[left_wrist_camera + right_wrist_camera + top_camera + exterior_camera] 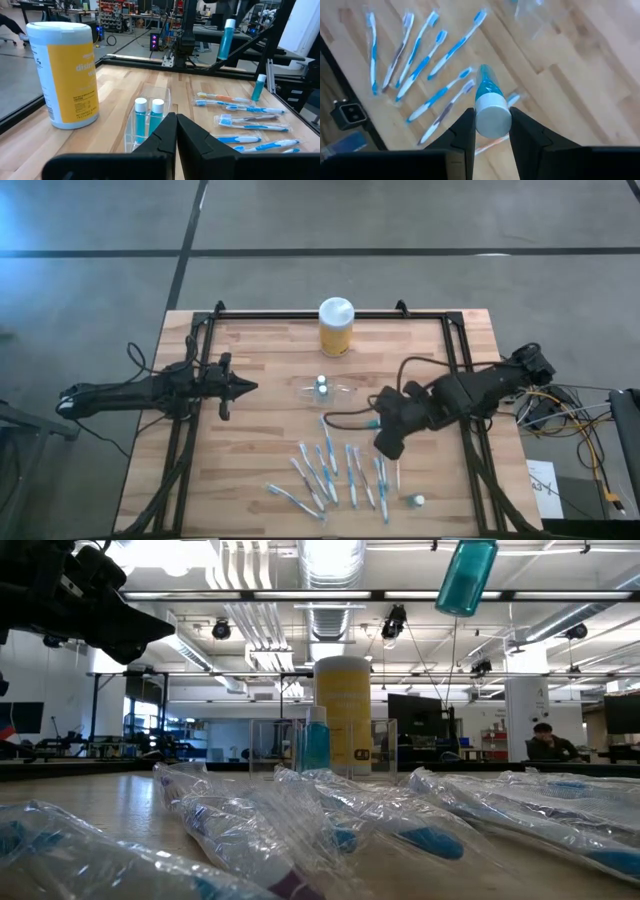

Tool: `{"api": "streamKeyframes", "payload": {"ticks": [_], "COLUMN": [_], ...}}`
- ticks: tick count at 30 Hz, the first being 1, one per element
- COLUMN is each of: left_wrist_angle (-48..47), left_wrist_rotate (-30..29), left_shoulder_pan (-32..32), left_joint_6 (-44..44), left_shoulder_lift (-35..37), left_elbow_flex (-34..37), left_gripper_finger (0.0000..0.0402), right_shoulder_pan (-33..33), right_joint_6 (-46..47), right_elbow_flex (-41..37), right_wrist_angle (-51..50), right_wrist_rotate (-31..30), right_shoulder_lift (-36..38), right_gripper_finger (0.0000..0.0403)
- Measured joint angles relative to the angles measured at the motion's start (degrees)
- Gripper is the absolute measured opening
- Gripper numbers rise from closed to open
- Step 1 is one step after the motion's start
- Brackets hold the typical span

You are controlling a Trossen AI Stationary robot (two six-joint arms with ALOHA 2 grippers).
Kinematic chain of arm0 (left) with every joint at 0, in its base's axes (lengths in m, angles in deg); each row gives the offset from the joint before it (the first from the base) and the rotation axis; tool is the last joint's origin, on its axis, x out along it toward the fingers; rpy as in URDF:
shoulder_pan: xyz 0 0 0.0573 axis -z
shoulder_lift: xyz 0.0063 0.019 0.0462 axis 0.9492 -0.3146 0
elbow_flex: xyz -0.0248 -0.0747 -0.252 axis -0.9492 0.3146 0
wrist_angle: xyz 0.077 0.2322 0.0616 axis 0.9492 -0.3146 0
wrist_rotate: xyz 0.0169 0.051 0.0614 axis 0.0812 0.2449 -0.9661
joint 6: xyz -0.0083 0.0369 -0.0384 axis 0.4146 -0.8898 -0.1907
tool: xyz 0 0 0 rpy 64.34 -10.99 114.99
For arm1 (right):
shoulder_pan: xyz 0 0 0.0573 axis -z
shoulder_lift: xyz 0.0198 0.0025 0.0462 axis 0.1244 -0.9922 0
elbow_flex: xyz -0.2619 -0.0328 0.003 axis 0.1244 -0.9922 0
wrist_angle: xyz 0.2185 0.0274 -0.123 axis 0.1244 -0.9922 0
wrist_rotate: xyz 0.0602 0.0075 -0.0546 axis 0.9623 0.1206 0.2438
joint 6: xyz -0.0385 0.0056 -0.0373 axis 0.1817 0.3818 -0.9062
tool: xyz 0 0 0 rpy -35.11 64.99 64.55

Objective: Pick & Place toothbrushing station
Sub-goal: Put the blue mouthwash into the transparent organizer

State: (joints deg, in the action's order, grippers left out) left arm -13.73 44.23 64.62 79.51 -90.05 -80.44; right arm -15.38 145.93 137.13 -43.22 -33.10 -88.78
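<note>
High view: wooden slatted table (250, 470), black frame rails.
Obstacles: yellow jar (336, 327) with white lid stands far of the clear holder (325, 390).
Toothbrushes (330, 472): slim, plastic-wrapped, scattered near.
Right gripper (491, 127): clamps a blue white-capped tube (489, 102) above the table.
Left gripper (250, 388): closed, empty, left of holder.

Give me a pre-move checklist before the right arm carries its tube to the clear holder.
1. Right gripper shut on the blue tube, white cap toward the wrist: ok.
2. Tube lifted above the table: ok.
3. Clear holder upright with two tubes already inside: ok.
4. Free space left in the holder: ok.
5. Left gripper shut, empty, pointing at the holder from the left side: ok.
6. Yellow jar apart from the holder: ok.
</note>
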Motion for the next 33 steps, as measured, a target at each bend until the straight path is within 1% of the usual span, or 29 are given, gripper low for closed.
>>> {"api": "streamKeyframes", "payload": {"ticks": [13, 21, 24, 28, 33], "left_wrist_angle": [0.0, 0.0, 0.0, 0.0, 0.0], "left_wrist_rotate": [0.0, 0.0, 0.0, 0.0, 0.0], "left_shoulder_pan": [0.0, 0.0, 0.0, 0.0, 0.0], "left_joint_6": [2.3, 2.7, 2.7, 2.8, 3.0], "left_shoulder_lift": [0.0, 0.0, 0.0, 0.0, 0.0], "left_elbow_flex": [0.0, 0.0, 0.0, 0.0, 0.0], "left_gripper_finger": [0.0014, 0.0014, 0.0014, 0.0014, 0.0014], "right_shoulder_pan": [10.3, 16.0, 17.9, 20.2, 23.3], "right_joint_6": [-12.7, -14.6, -16.9, -20.5, -23.3], "right_elbow_flex": [0.6, 0.6, 0.6, 0.6, 0.6], "right_wrist_angle": [1.5, 1.9, 2.1, 4.1, 6.6], "right_wrist_rotate": [0.3, 2.3, 3.4, 3.7, 5.4], "right_shoulder_lift": [0.0, 0.0, 0.0, -0.9, -4.4], "right_gripper_finger": [0.0084, 0.0087, 0.0086, 0.0086, 0.0086]}}
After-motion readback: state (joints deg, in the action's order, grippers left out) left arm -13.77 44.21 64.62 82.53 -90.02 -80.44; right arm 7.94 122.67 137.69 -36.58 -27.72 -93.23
